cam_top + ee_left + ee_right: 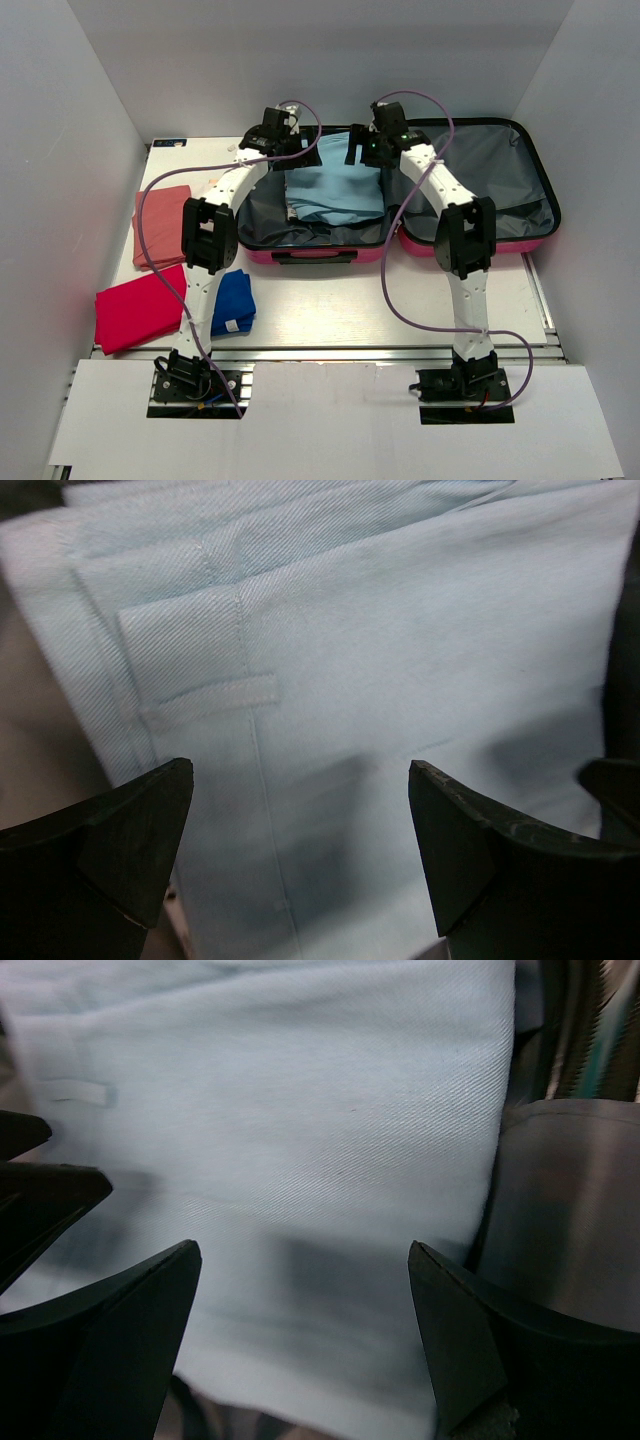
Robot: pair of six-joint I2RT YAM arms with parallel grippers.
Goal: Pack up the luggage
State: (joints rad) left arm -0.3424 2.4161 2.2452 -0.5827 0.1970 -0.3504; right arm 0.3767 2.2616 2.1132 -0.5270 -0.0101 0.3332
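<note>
While both arms reach over the open luggage (pixel 500 246), which lies flat at the far side of the table (pixel 400 300) with its lid thrown back to the right, the step in hand looks to be settling one garment into the left half. A folded light-blue garment (pixel 335 192) lies there on top of a patterned cloth, a stitched loop (pixel 205 695) showing near one edge.

The left gripper (pixel 297 825) hangs just above the cloth with its fingers spread wide and nothing between them. The right gripper (pixel 300 1305) is the same, wide apart and empty, over the garment's right edge where it meets the suitcase wall. Neither has hold of the fabric; whether the fingertips touch it I cannot tell.

So this piece seems to be placed, or very nearly. Three more folded cloths wait on the table to the left of the case: a salmon cloth (pixel 160 225), a red cloth (pixel 138 308) and a blue cloth (pixel 233 302) beside the left arm. The packing is, I would judge, early on.

The next move calls for lifting both arms up out of the shell without dragging the blue folds along, then sending the left arm back for one of those cloths — it stands nearest them.
</note>
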